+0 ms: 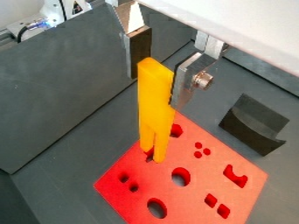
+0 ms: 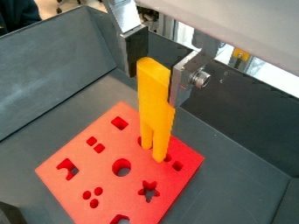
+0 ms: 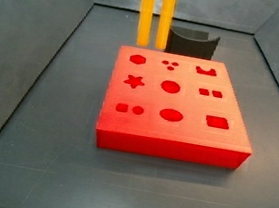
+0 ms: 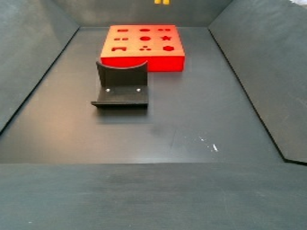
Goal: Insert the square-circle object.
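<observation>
The square-circle object [image 1: 155, 105] is a tall yellow-orange bar with two short prongs at its lower end. My gripper [image 1: 159, 74] is shut on its upper end, and this shows in both wrist views [image 2: 158, 77]. The bar hangs upright above the red block [image 1: 187, 179], its prongs over the block's edge region near some holes [image 2: 156, 153]. In a side view the bar [image 3: 151, 22] stands over the block's [image 3: 175, 107] back left part, with the gripper out of frame. In a side view only the prong tips [image 4: 161, 2] show, above the block [image 4: 144, 47].
The dark fixture [image 3: 190, 39] stands right behind the red block and also shows in other views [image 4: 121, 83] [image 1: 254, 122]. Grey sloping walls [image 3: 20, 105] ring the dark floor [image 4: 156, 135].
</observation>
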Tool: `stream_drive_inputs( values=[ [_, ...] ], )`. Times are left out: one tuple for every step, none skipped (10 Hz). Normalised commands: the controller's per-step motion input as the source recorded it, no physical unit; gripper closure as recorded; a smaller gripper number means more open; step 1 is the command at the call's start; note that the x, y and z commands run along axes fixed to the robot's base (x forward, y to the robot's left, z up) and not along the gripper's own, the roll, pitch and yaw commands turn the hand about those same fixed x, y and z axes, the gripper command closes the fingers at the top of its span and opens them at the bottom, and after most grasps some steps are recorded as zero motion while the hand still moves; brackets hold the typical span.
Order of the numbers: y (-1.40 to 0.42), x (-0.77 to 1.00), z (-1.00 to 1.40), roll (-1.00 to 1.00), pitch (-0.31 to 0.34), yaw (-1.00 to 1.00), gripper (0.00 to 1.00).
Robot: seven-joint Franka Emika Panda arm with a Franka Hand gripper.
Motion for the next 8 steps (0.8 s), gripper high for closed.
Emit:
stream_drive_inputs(
  values=[
    [-0.45, 0.00, -0.51, 0.16, -0.089, 0.16, 1.00],
    [-0.57, 0.00, -0.53, 0.25, -0.080, 0.29, 1.00],
    [-0.37, 0.00, -0.52, 0.06, -0.106, 0.26, 1.00],
    [-0.27, -0.01, -0.56, 0.02, -0.110, 0.19, 1.00],
    [-0.20, -0.12, -0.52, 0.01, -0.104, 0.11, 1.00],
    [-0.17, -0.13, -0.54, 0.00, -0.131, 0.09, 1.00],
    [-0.15, -0.14, -0.48, 0.01, -0.109, 0.07, 1.00],
    [-0.05, -0.06, -0.25, 0.04, -0.050, 0.00, 1.00]
  ],
)
